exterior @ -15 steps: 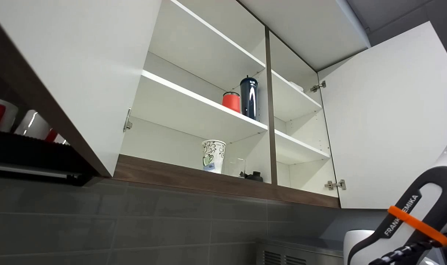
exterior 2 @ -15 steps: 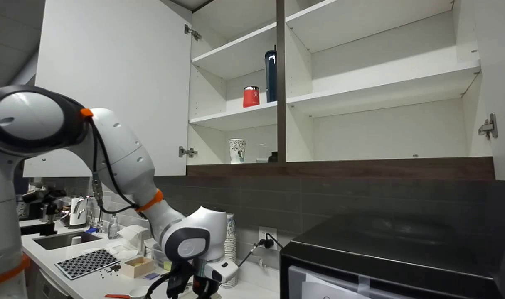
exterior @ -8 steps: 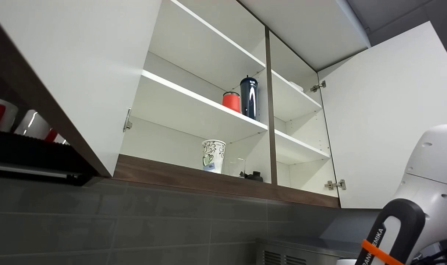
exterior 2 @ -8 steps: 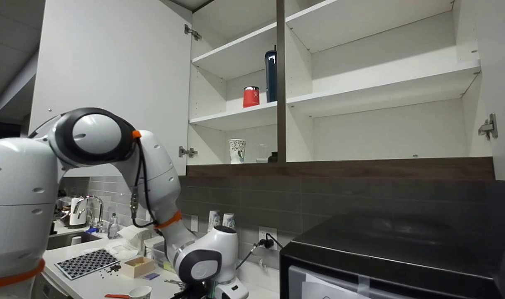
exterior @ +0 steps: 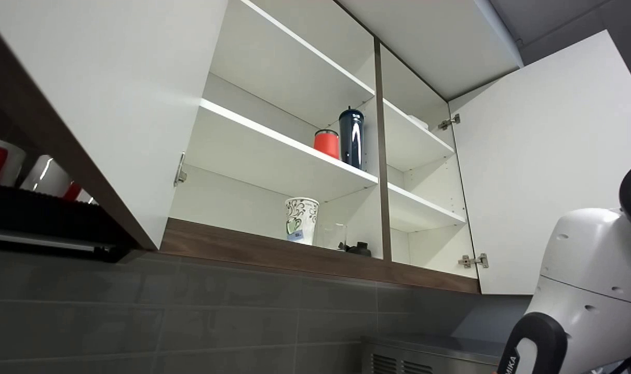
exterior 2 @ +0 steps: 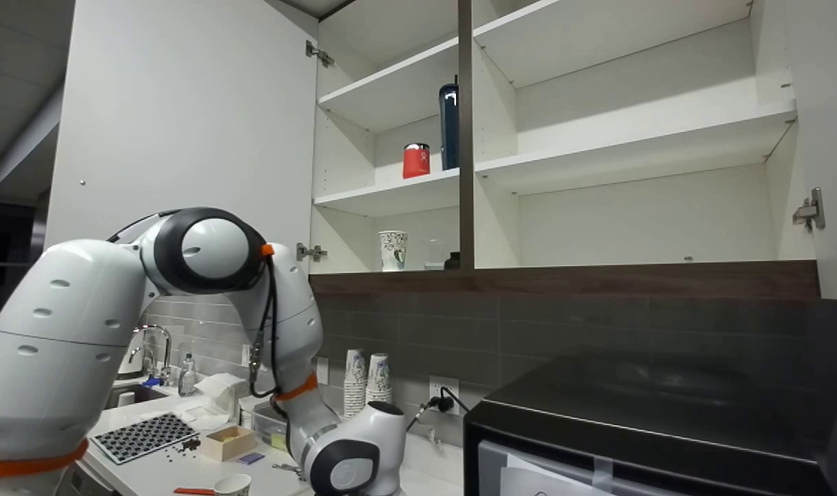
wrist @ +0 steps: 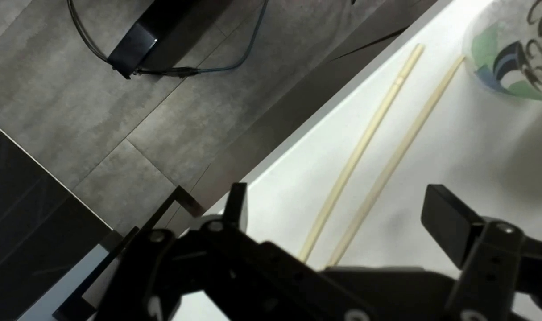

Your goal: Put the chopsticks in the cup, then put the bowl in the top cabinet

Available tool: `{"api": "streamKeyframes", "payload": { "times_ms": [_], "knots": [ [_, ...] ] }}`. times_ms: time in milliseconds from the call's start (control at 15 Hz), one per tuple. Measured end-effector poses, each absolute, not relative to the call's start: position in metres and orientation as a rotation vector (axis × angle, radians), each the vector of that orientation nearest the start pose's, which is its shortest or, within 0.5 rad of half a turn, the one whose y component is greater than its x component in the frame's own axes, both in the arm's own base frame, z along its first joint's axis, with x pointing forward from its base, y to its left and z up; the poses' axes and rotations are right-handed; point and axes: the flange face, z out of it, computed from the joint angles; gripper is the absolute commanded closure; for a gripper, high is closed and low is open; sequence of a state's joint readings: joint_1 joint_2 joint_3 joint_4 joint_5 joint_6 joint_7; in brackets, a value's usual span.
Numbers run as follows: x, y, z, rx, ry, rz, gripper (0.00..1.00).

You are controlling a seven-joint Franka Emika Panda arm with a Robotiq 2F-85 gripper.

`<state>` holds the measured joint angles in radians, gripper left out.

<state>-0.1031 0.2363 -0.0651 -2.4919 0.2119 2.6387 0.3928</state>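
Observation:
Two pale chopsticks [wrist: 362,147] lie nearly parallel on the white counter in the wrist view. Their near ends are hidden behind my gripper. My gripper [wrist: 335,196] is open over them, with both sticks between its fingers and not gripped. A patterned white cup [wrist: 516,53] stands at their far tips, partly cut off. In an exterior view a white vessel [exterior 2: 232,486] is cut off at the bottom; I cannot tell whether it is this cup. The speckled bowl cannot be made out for certain. The top cabinet [exterior 2: 645,279] is open in both exterior views, including this one [exterior: 273,246].
The cabinet holds a red tumbler [exterior 2: 416,160], a dark bottle [exterior 2: 449,127], a patterned paper cup [exterior 2: 393,250] and a clear glass [exterior 2: 434,253]. A black appliance [exterior 2: 638,441] and paper cup stacks [exterior 2: 354,386] stand on the counter. The counter's front edge [wrist: 297,138] is close.
The arm has reached forward and lower, and the gripper has dropped below the frame in an exterior view. The paper cup stacks have come into sight behind it. Cabinet contents are unchanged.

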Motion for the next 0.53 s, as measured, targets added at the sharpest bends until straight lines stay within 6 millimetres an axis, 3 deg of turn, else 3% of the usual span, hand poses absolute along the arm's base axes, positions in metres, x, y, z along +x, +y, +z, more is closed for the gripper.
{"api": "streamKeyframes", "payload": {
  "times_ms": [467,533],
  "knots": [
    [0.472,-0.084,0.157,-2.809,1.098,0.028,0.01],
    [0.473,-0.085,0.153,-2.801,1.099,0.023,0.15]
  ]
}}
